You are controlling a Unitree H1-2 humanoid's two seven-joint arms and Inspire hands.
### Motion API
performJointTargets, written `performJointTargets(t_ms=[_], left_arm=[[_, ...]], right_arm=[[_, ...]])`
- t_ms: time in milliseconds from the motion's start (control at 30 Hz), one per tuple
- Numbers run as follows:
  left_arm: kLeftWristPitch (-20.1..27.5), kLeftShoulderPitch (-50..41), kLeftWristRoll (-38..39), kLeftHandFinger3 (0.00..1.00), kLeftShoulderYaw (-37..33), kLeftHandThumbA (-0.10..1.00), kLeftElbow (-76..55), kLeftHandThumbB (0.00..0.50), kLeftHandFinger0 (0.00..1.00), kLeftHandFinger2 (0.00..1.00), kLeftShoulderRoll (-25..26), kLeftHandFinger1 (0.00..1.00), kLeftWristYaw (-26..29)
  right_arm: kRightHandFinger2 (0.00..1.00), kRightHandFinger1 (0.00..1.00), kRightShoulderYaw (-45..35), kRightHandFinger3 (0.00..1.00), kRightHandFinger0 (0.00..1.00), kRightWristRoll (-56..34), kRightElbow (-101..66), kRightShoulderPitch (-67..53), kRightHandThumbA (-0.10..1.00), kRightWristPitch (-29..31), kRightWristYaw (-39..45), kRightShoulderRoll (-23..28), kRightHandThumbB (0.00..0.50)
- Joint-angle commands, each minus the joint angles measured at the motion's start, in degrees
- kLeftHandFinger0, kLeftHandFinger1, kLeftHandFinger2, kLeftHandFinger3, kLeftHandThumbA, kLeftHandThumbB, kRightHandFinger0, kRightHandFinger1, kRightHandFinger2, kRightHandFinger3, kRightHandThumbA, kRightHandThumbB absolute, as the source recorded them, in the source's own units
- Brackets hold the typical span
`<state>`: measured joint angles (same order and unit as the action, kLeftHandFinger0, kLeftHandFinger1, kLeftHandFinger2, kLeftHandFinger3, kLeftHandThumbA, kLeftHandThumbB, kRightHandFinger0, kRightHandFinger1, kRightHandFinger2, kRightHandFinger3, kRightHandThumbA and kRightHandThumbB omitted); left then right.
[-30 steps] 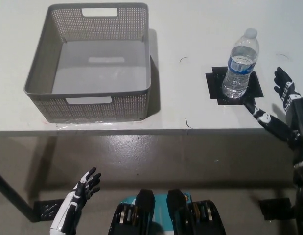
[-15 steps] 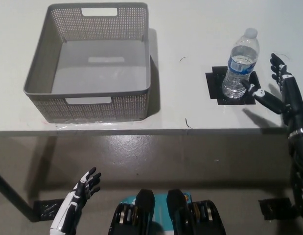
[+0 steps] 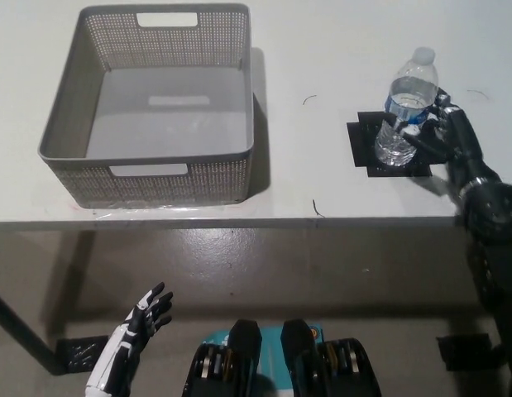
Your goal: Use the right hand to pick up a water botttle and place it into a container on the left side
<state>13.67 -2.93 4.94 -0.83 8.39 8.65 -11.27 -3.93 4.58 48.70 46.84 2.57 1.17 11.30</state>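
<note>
Table (image 3: 322, 50) white over grey concrete floor (image 3: 264, 265), water bottle (image 3: 407, 107) upright on black tape patch (image 3: 367, 149) near right edge, right hand (image 3: 433, 128) fingers curled against it, grip uncertain, grey basket (image 3: 148, 107) at left, left hand (image 3: 144, 318) spread below table edge.

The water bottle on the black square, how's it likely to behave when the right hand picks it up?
The water bottle stands tall and narrow, so it probably tips easily. Its clear thin plastic may flex under the right hand. Likely light.

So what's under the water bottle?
The bottle stands on a black square patch on the white table. The patch's middle is hidden by the bottle.
</note>
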Motion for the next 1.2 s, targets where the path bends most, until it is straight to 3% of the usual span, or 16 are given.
performJointTargets(t_ms=[0,133,167,200,233,267,300,433,533,600,633,767,933,967,1033,1167], left_arm=[[2.14,0.81,0.34,1.0,-0.12,1.0,-0.6,0.191,1.0,1.0,0.63,1.0,-0.83],[2.45,1.12,0.63,1.0,-0.34,1.0,-0.07,0.191,1.0,1.0,0.31,1.0,-1.02],[2.44,1.14,0.56,1.0,-0.41,1.0,-0.12,0.193,1.0,1.0,0.24,1.0,-1.0],[2.54,1.25,0.57,1.0,-0.45,1.0,-0.13,0.187,1.0,1.0,0.2,1.0,-0.99],[2.32,1.32,0.62,1.0,-0.42,1.0,-0.34,0.193,1.0,1.0,0.23,1.0,-0.95],[1.89,1.38,0.76,1.0,-0.37,1.0,-0.67,0.193,1.0,1.0,0.32,1.0,-0.96],[1.81,1.45,0.8,1.0,-0.28,1.0,-0.87,0.189,1.0,1.0,0.52,1.0,-0.97],[1.43,1.44,1.18,1.0,-0.12,1.0,-1.56,0.18,1.0,1.0,0.79,1.0,-1.1],[1.47,0.91,1.54,1.0,-0.31,1.0,-1.46,0.198,1.0,1.0,0.86,1.0,-1.51],[1.9,0.85,1.14,1.0,-0.33,1.0,-1.16,0.206,1.0,1.0,0.87,1.0,-1.36],[2.2,0.87,0.92,1.0,-0.35,1.0,-0.95,0.205,1.0,1.0,0.85,1.0,-1.3],[2.7,0.91,0.37,1.0,-0.19,1.0,-0.62,0.208,1.0,1.0,0.86,1.0,-1.1],[1.86,0.61,0.45,1.0,-0.23,1.0,-0.94,0.212,1.0,1.0,0.52,1.0,-1.07],[1.94,0.69,0.47,1.0,-0.23,1.0,-0.66,0.214,1.0,1.0,0.51,1.0,-1.09],[2.32,0.89,0.38,1.0,-0.31,1.0,0.05,0.235,1.0,1.0,0.4,1.0,-1.11],[1.78,0.67,-0.57,1.0,-0.65,1.0,-0.34,0.268,1.0,1.0,0.5,1.0,-0.9]], right_arm=[[1.0,1.0,0.9,1.0,1.0,-1.53,12.03,12.68,1.0,4.31,2.17,-1.31,0.496],[1.0,1.0,-0.32,1.0,1.0,-1.5,24.9,20.82,0.94,5.04,-3.44,-2.24,0.492],[1.0,0.96,-1.29,1.0,1.0,-2.04,26.56,21.97,0.73,4.12,-6.6,-2.53,0.47],[0.4,0.39,-2.22,0.54,0.46,-2.57,28.29,23.3,0.3,3.19,-10.27,-2.79,0.306],[0.18,0.05,-2.79,0.13,0.04,-2.93,29.33,24.0,0.08,3.24,-12.28,-2.95,0.334],[0.21,0.01,-3.69,0.1,0.0,-3.61,30.12,24.4,-0.08,3.97,-14.36,-3.23,0.29],[0.34,0.02,-4.85,0.19,0.0,-4.56,30.43,24.47,-0.1,5.24,-15.0,-3.57,0.214],[0.6,0.17,-7.04,0.51,0.0,-5.8,30.56,24.33,-0.1,8.86,-14.97,-4.56,0.133],[0.67,0.24,-7.56,0.65,0.0,-5.88,29.91,24.45,-0.1,10.67,-14.89,-5.09,0.111],[0.63,0.21,-7.64,0.71,0.0,-5.91,29.2,24.96,-0.1,11.37,-14.83,-5.31,0.112],[0.59,0.19,-7.66,0.66,0.0,-6.04,28.53,25.47,-0.1,12.45,-14.67,-5.56,0.111],[0.66,0.25,-6.61,0.59,0.0,-5.52,24.81,27.7,-0.1,16.62,-14.12,-7.21,0.099],[0.73,0.32,-4.64,0.71,0.0,-4.83,14.54,28.65,-0.1,16.91,-13.14,-10.79,0.093],[0.69,0.29,-4.14,0.69,0.0,-4.52,12.37,28.66,-0.1,16.02,-13.25,-11.55,0.102],[0.45,0.14,-2.14,0.5,0.0,-2.25,8.74,28.99,-0.1,15.26,-14.64,-13.11,0.096],[0.59,0.2,0.27,0.64,0.0,-1.12,4.23,29.63,-0.1,12.85,-16.19,-16.26,0.105]])
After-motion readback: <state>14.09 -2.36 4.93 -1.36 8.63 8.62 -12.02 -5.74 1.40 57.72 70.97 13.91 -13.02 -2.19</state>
